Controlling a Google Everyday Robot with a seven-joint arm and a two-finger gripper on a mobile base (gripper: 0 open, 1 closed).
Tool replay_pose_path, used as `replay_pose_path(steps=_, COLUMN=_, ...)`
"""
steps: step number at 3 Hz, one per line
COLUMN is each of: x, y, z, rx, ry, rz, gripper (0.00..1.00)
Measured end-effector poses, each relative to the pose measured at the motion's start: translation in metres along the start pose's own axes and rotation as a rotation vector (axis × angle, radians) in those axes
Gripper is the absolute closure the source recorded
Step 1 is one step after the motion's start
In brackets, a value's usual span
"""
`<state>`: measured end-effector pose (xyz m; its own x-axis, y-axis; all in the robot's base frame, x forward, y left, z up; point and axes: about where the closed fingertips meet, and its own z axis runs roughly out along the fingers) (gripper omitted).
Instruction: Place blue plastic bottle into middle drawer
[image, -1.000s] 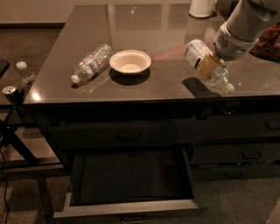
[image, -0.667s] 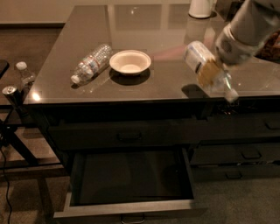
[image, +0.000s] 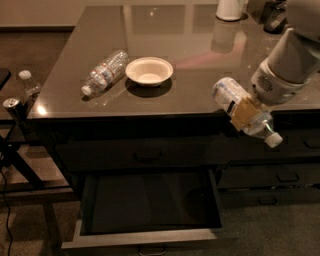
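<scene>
My gripper (image: 245, 114) is shut on the blue plastic bottle (image: 231, 97), a stubby clear bottle with a pale label and white cap. The bottle hangs tilted, cap pointing down and right, in front of the counter's front edge at the right. Its tan fingers (image: 244, 113) clamp the bottle's middle. The middle drawer (image: 150, 239) stands pulled open below and to the left of the bottle, its black interior showing nothing inside.
On the dark glossy counter (image: 200, 75) lie a slimmer ribbed clear bottle (image: 105, 72) and a white bowl (image: 149, 71). A white container (image: 230, 9) stands at the back. Shut dark drawers (image: 280, 175) are at the right. A small bottle (image: 29, 85) and can (image: 11, 106) sit left.
The gripper has carried the bottle forward off the counter top and lower, past the front edge, towards the open drawer. The bottle keeps about the same cap-down tilt.
</scene>
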<state>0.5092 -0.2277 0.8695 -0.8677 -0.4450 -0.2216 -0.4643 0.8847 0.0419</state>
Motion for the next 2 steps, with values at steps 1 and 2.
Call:
replay_pose_path(steps=1, x=0.000, y=0.000, z=0.000, rx=0.000, ry=0.000, rz=0.000, gripper=1.00)
replay_pose_path(steps=2, x=0.008, y=0.022, z=0.013, rx=-0.025, ry=0.003, rz=-0.031, gripper=1.00)
